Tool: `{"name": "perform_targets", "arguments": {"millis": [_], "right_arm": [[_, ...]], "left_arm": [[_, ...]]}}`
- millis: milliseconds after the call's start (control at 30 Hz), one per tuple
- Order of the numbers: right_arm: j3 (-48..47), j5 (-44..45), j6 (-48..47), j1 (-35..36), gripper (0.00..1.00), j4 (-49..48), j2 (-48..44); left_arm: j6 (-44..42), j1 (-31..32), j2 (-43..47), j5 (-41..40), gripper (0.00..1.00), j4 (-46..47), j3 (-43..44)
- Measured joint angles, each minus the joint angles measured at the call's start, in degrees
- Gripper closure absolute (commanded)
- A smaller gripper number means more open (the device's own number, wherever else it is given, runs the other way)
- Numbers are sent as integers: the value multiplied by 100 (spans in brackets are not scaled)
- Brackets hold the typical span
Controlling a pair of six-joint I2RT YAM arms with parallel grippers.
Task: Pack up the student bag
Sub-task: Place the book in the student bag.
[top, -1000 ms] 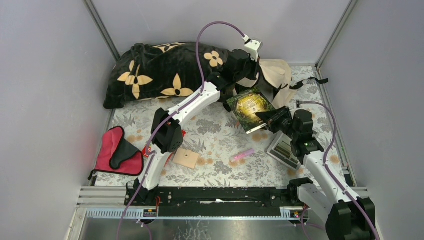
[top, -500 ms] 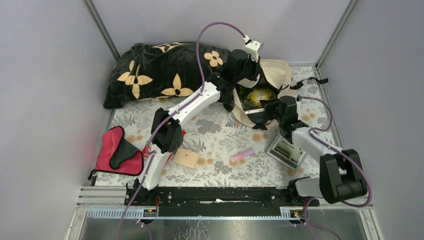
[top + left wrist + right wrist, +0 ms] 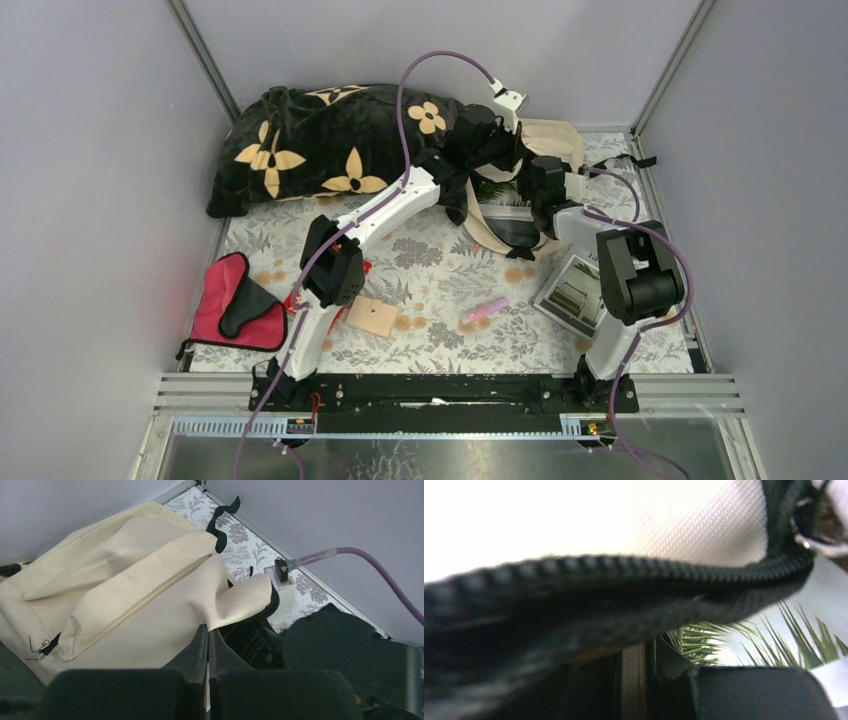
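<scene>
- The table (image 3: pixel 440 280) wears a grey floral cloth and is walled in on the left, far and right sides.
- A large black pillow (image 3: pixel 320 140) with cream flowers lies along the far left edge.
- The student bag (image 3: pixel 560 138), cream with black straps, sits in the far right corner just right of the pillow, with its dark-zippered mouth facing the near side.
- The left arm (image 3: pixel 380 215) reaches from the near left base to the far side. The left gripper (image 3: pixel 207 630) is clenched on a cream flap at the bag's opening, lifting it.
- The right arm (image 3: pixel 630 285) is folded up at the right, its wrist at the bag's mouth. The right gripper (image 3: pixel 646 652) is under the zipper edge, inside the opening. Its jaws are part-closed, and in the close, blurred wrist view they seem to grasp the edge of the book.
- A red-and-black pouch (image 3: pixel 235 305) lies flat at the near left, well apart from the bag.
- The book (image 3: pixel 724 640), with green palm fronds on a pale page, is partly inside the bag's mouth.
- A flat grey item (image 3: pixel 572 293) lies beside the right arm; what it is cannot be told.
- A small square wooden block (image 3: pixel 372 318) rests near the left arm's base.
- A short pink stick (image 3: pixel 487 309) lies between the block and the grey item.
</scene>
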State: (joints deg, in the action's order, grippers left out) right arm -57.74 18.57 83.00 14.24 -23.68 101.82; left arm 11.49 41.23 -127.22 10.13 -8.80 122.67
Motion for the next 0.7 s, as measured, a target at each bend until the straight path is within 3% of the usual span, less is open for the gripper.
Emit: {"name": "perform_targets", "arguments": {"millis": [100,267,300,333,700], "right_arm": [[-181,-55,-26,-4,51,-11,238],[-402,-302,-114,-4,26,708,562],[-411,-332,-105,-4,9,754,562],[-439,-343,-101,-4,1,785,535],[-363,-439,-487,-11,0,1624,-66]], "left_arm": [[-2,2,0,-4,100,-2,0],[0,2,0,-105,100,-2,0],[0,-2,2,-131,100,-2,0],[4,-4,4,-149,100,2,0],[297,-118,44,-151,100,61,-4]]}}
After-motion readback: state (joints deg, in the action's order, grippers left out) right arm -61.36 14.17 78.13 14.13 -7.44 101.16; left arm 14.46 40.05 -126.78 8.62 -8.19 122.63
